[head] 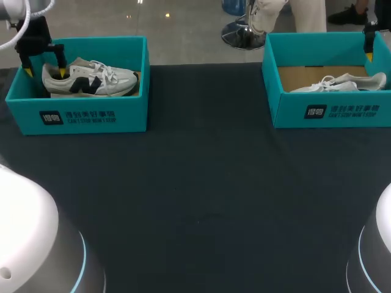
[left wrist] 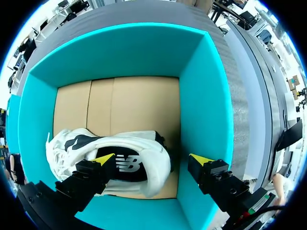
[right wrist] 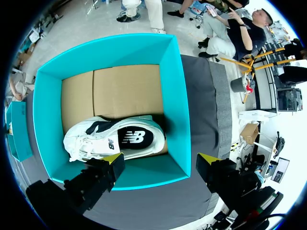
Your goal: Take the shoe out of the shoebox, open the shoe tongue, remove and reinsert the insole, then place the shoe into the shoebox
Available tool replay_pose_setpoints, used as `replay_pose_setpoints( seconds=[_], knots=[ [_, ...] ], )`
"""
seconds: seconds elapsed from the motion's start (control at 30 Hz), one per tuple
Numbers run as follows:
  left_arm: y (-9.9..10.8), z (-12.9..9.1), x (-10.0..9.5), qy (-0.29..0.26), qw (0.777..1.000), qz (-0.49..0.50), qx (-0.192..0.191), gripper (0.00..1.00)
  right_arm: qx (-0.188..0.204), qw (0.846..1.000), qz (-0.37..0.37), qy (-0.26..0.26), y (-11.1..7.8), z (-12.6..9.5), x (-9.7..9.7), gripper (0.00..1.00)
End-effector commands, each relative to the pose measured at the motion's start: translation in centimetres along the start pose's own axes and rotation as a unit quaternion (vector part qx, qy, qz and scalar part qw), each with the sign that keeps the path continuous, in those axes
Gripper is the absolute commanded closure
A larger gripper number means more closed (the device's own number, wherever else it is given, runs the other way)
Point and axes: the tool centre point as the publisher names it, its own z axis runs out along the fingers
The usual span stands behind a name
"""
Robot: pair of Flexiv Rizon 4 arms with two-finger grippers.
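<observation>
Straddling the heel of the shoe [head: 91,76] inside its shoebox [head: 85,116], our left tool [left wrist: 152,159] hangs released, spread wide, seemingly ready to lift it out. Our right tool [right wrist: 161,157], also released, hovers above a second shoebox [right wrist: 170,86], another shoe [right wrist: 112,138] lying ahead of it.

One teal cardboard shoebox [head: 79,116] is set far left on the dark desk [head: 201,183], a second shoebox [head: 330,113] far right; white sneakers [head: 91,78] [head: 339,84] are laid inside.
</observation>
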Motion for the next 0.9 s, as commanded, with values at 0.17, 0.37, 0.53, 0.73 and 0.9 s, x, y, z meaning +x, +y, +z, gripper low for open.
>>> replay_pose_setpoints(
  seconds=[0.17,0.37,0.53,0.73,0.9],
  knots=[
    [0.33,0.71,-0.04,0.003,1.000,-0.001,-0.001,0.00,0.002,1.000,0.000,0.000,0.17,-0.04,-0.01,0.00],
    [0.52,0.50,0.11,-0.001,1.000,-0.002,-0.002,0.00,0.002,1.000,0.000,0.000,0.17,-0.04,-0.01,0.00],
    [0.52,0.24,0.14,-0.005,1.000,0.004,-0.012,0.93,0.002,1.000,0.000,0.000,0.17,-0.04,-0.01,0.00],
    [0.49,0.07,0.24,-0.006,1.000,0.010,-0.019,1.00,0.002,1.000,0.000,0.000,0.17,-0.04,-0.01,0.00],
    [0.49,0.15,0.37,0.003,1.000,0.010,-0.020,1.00,0.002,1.000,0.000,0.000,0.17,-0.04,-0.01,0.00]
  ],
)
